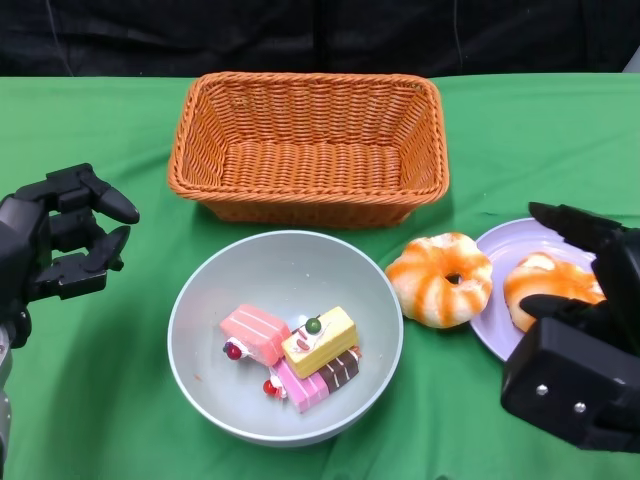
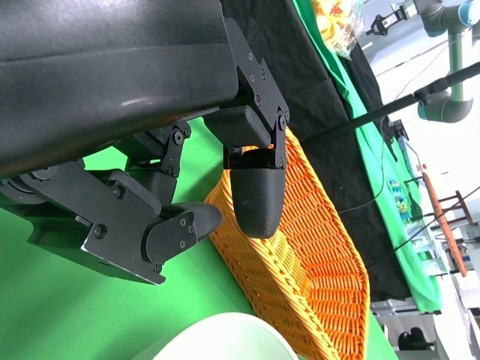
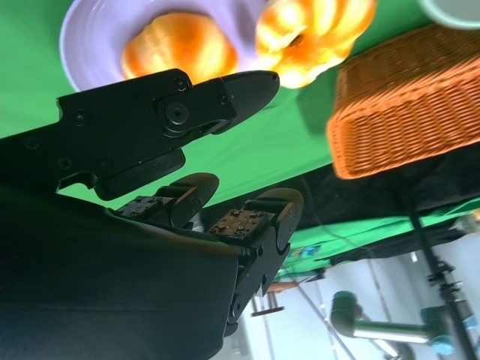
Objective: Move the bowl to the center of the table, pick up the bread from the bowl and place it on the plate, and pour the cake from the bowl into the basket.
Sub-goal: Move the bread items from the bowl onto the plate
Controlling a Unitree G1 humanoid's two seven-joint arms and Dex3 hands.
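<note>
Both hands are empty, only one with fingers apart; left hand (image 1: 60, 235) hovers beside the bowl (image 1: 285, 335), right hand (image 1: 580, 340) by the plate (image 1: 492, 310). Cake (image 1: 295, 350) sits in the bowl; one bread (image 1: 548, 285) is on the plate, another (image 1: 440, 278) beside it.

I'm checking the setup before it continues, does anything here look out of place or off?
One thing: a ring-shaped bread lies on the green cloth, leaning against the purple plate rim instead of on it; a second bread is on the plate. The cakes sit in the bowl, the basket is upright, nothing spilled.
</note>
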